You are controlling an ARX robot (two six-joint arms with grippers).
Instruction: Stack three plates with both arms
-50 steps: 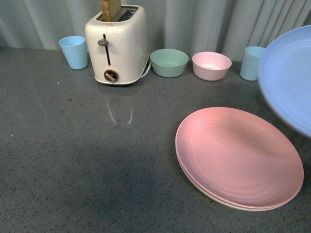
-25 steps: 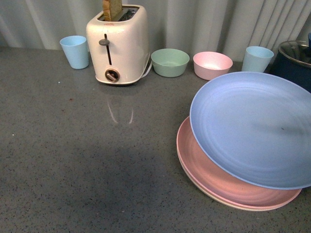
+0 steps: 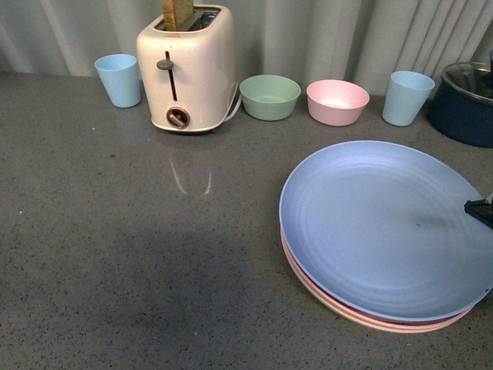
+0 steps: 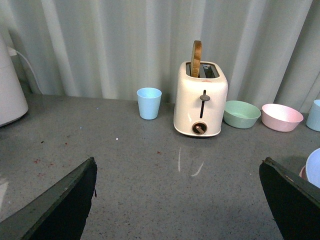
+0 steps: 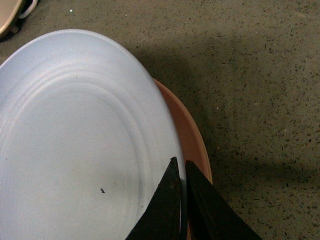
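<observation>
Blue plate (image 3: 377, 223) lies atop pink plate (image 3: 370, 314) and a cream one beneath, front right on the counter | we should part the fingers gently and withdraw level so nothing slides | right gripper (image 5: 181, 167) pinches blue plate's rim, reaching in low | left gripper (image 4: 177, 200) spread wide, empty, facing toaster (image 4: 200, 100).

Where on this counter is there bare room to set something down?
The grey counter is bare in front of the toaster and left of the plate stack topped by the light blue plate. The back row is crowded: blue cup, green bowl, pink bowl, second cup, dark pot.
</observation>
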